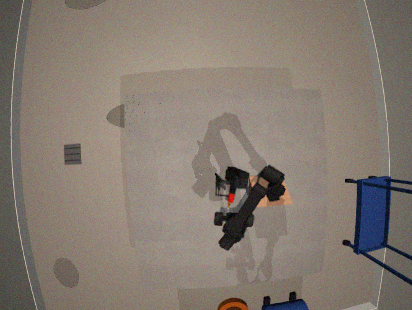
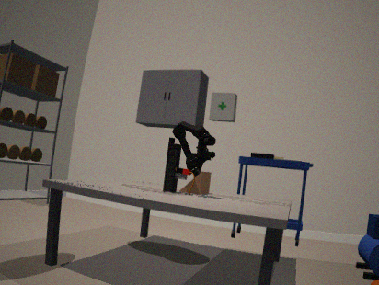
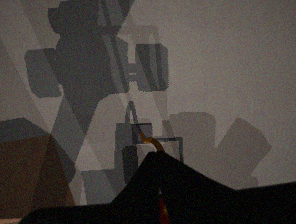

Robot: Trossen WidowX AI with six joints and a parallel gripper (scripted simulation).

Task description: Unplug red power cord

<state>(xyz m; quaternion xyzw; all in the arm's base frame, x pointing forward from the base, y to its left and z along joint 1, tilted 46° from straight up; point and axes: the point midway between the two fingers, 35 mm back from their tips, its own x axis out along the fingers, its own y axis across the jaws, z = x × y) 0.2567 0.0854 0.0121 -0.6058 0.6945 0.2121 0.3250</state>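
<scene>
End effector (image 1: 229, 209) (image 2: 196, 172) (image 3: 155, 158) near red plug (image 1: 231, 197) (image 2: 186, 172) (image 3: 161, 212)

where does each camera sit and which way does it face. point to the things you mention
Top: above the table, facing down; the black arm (image 1: 252, 200) shows from overhead, with its shadow.
Exterior: low, off to one side, looking across the table (image 2: 166, 208) toward the wall cabinet (image 2: 172, 97); the whole arm (image 2: 185, 146) shows.
Wrist: on the arm, looking out past the hand (image 3: 157, 154), whose dark fingers fill the bottom edge.
Top and exterior share the arm, a red part (image 1: 231, 198) (image 2: 186, 172) and the blue cart (image 1: 358, 215) (image 2: 276, 162).
</scene>
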